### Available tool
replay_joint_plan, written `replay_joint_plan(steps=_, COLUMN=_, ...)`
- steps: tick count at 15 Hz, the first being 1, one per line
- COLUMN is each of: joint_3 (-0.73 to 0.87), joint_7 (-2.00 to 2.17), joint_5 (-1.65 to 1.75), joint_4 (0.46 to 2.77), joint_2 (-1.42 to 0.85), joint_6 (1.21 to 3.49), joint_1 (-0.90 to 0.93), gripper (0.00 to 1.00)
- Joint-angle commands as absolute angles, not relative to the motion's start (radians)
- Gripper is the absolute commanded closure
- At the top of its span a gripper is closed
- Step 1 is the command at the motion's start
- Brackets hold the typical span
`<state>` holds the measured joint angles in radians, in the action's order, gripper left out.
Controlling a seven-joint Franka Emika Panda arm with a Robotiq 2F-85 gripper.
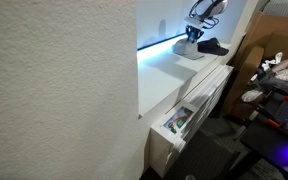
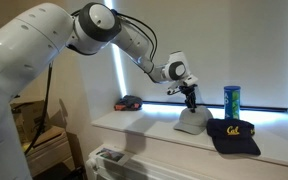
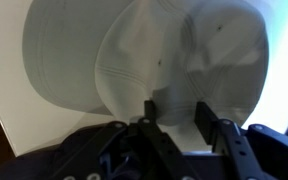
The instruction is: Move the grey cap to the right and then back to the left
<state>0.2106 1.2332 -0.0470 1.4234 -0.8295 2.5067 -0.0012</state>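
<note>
The grey cap [image 2: 191,123] lies on the white ledge [image 2: 144,128], crown up, and it also shows in an exterior view as the grey cap [image 1: 187,47]. My gripper [image 2: 190,104] comes straight down onto its crown. In the wrist view the grey cap [image 3: 134,55] fills the picture. My gripper [image 3: 174,108] has one dark finger on each side of a raised fold of the crown. The fingers stand partway apart with fabric between them. Whether they pinch the fabric does not show.
A navy cap [image 2: 234,135] with yellow lettering lies just beside the grey one, with an upright blue-green can [image 2: 231,100] behind it. A small dark bundle sits on the other side. The ledge's front edge drops to a white unit [image 1: 184,115] below.
</note>
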Motion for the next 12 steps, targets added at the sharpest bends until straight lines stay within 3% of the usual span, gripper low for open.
replay_joint_plan(steps=1, joint_3=0.195, joint_7=1.205, joint_5=-0.063, joint_4=1.405, joint_2=-0.833, joint_6=2.501, joint_1=-0.016, gripper=0.83)
replay_joint_plan(steps=4, joint_3=0.182, joint_7=1.177, joint_5=-0.064, joint_4=1.425, joint_2=-0.817, joint_6=2.539, joint_1=-0.018, gripper=1.00)
replay_joint_plan(steps=7, joint_3=0.163, joint_7=1.064, joint_5=-0.033, joint_4=1.542, joint_2=-0.735, joint_6=2.680, joint_1=0.025, gripper=1.00)
replay_joint_plan(steps=12, joint_3=0.126, joint_7=0.845, joint_5=-0.031, joint_4=1.549, joint_2=-0.651, joint_6=2.755, joint_1=0.055, gripper=0.99)
